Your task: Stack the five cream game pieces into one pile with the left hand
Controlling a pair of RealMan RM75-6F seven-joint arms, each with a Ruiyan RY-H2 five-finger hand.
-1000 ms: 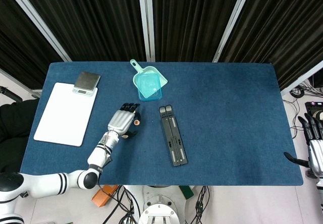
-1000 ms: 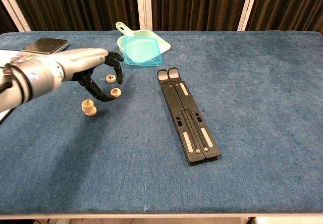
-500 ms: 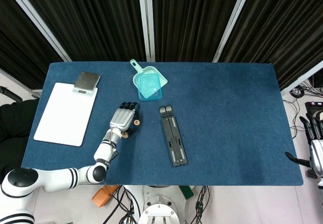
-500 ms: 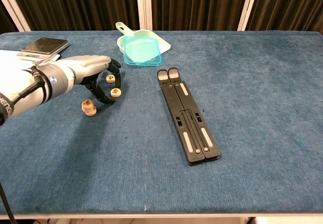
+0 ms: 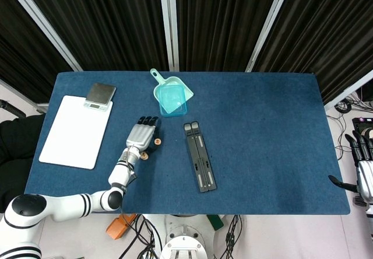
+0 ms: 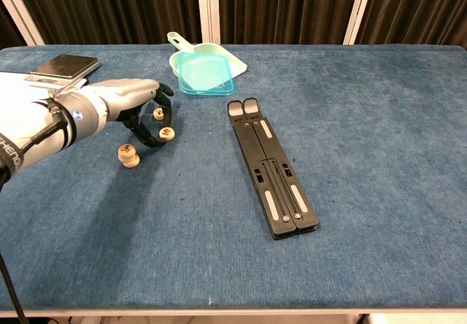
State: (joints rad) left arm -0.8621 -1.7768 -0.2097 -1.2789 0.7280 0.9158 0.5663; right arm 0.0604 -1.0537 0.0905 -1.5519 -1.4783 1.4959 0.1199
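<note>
Pickup of the next loose piece is judged to be the step in hand. The left robot hand hangs low over the blue tabletop, fingers curled downward and spread, with the near loose piece between the thumb and forefinger tips. To do this well, the fingertips should close on the rim of a single piece only, lift it straight up, and carry it level to the pile, setting it down centred so the stack does not tip.

Two loose cream pieces lie at the fingertips: the far piece just beside the knuckle side, and the near piece between the curled fingertips; contact with either cannot be confirmed. The started pile stands near the hand on the robot's side of it, apart from the fingers; how many pieces it holds is too small to count. In the head view the same hand hides only the far piece of this cluster.

Risk noted: a sweep of the wrist could knock the pile.

The right robot hand rests off the tabletop edge, fingers apart, empty.
</note>
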